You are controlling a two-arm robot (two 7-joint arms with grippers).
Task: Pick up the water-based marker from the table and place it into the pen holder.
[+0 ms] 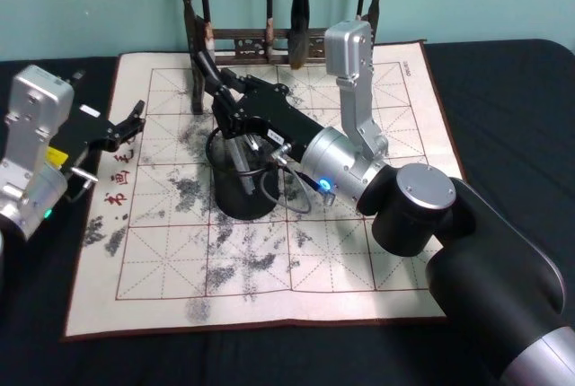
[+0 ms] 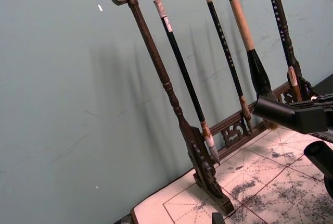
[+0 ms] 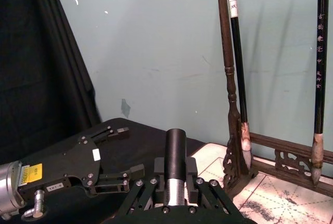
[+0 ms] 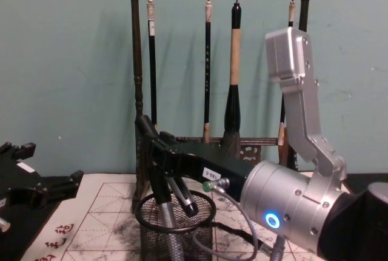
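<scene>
the right gripper (image 1: 235,103) is reaching across the mat and is hanging directly above the pen holder (image 1: 244,190), its fingers (image 4: 159,173) clamped on the water-based marker (image 4: 165,227). in the chest view the marker is tilted with its top leaning to the left: its black cap end (image 4: 143,128) is sticking up above the fingers, while its silver-grey barrel is running down between them and its lower end is already dipping inside the holder's rim (image 4: 176,227). in the right wrist view the same marker (image 3: 175,169) is showing as a black cylinder over a grey section, pinched between the two black finger linkages.

the left gripper (image 1: 128,124) is resting idle at the left edge of the mat, well apart from the holder, with its fingers spread apart and holding nothing.

the pen holder is a small round black wire-mesh cup with a solid rim, sitting near the middle of the white felt mat (image 1: 359,269). the mat is carrying red grid lines, grey ink smudges and red characters (image 1: 115,181) along its left side, and it is lying on the dark table (image 1: 503,90). behind it a dark wooden brush rack (image 4: 136,91) with carved ends is holding hanging brushes (image 4: 233,85) against a pale teal wall (image 4: 60,61).
</scene>
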